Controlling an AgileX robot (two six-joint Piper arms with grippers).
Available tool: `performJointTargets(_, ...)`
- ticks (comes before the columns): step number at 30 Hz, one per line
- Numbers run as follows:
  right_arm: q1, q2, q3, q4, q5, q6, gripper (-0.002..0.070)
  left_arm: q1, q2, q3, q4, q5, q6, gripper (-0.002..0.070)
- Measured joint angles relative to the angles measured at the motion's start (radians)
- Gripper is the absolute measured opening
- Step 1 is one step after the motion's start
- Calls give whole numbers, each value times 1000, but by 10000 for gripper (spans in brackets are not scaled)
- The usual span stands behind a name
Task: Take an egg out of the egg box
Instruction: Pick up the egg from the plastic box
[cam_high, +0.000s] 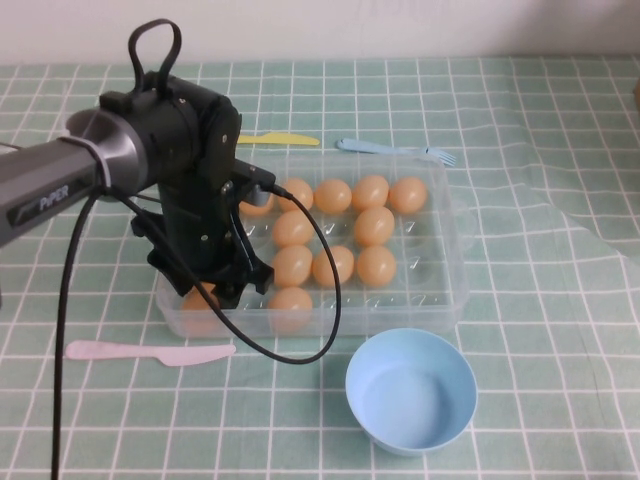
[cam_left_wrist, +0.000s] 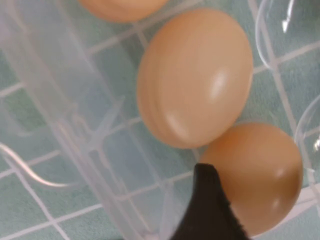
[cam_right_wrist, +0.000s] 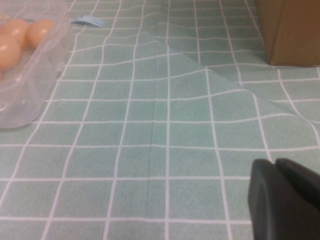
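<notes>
The table (cam_high: 560, 330), covered in a green checked cloth, carried everything. The left arm (cam_high: 60, 185) reached in from the left edge and hung over the near-left part of the egg box (cam_high: 450, 265), a clear plastic tray that sat near the middle of the table, its long side running left to right. The left gripper (cam_high: 215, 290) pointed down into the box's near-left corner with its fingers spread wide — in the left wrist view one dark fingertip (cam_left_wrist: 207, 210) stood right beside an egg without clamping it. The egg (cam_high: 200, 305) nearest that gripper lay in the near-left corner cell, partly hidden behind the fingers. The other eggs filled cells through the left and middle of the box, while the cells along its right side showed bare except for an egg in the far-right corner.

A round light blue bowl (cam_high: 411, 392) sat just in front of the box's near-right corner. A brown cardboard box (cam_right_wrist: 292, 30) stood toward the far-right part of the table. A pink plastic knife (cam_high: 150, 352) lay along the near-left side, a yellow knife (cam_high: 285, 139) and a blue fork (cam_high: 395, 150) just behind the box's far edge.

The right gripper (cam_right_wrist: 285, 200) hung low over bare cloth well to the right of the box — whether its fingers were apart or together could not be told.
</notes>
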Motion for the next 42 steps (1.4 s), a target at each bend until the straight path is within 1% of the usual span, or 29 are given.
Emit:
performJointTargets(16, 0, 0, 0, 0, 0, 0, -17, 0, 19, -2, 5, 13, 0, 416)
performJointTargets(22, 0, 0, 0, 0, 0, 0, -17, 0, 19, -2, 7, 13, 0, 393)
performJointTargets(40, 0, 0, 0, 0, 0, 0, -17, 0, 37, -6, 8, 7, 0, 391)
performJointTargets(42, 0, 0, 0, 0, 0, 0, -17, 0, 37, -10, 8, 6, 0, 379)
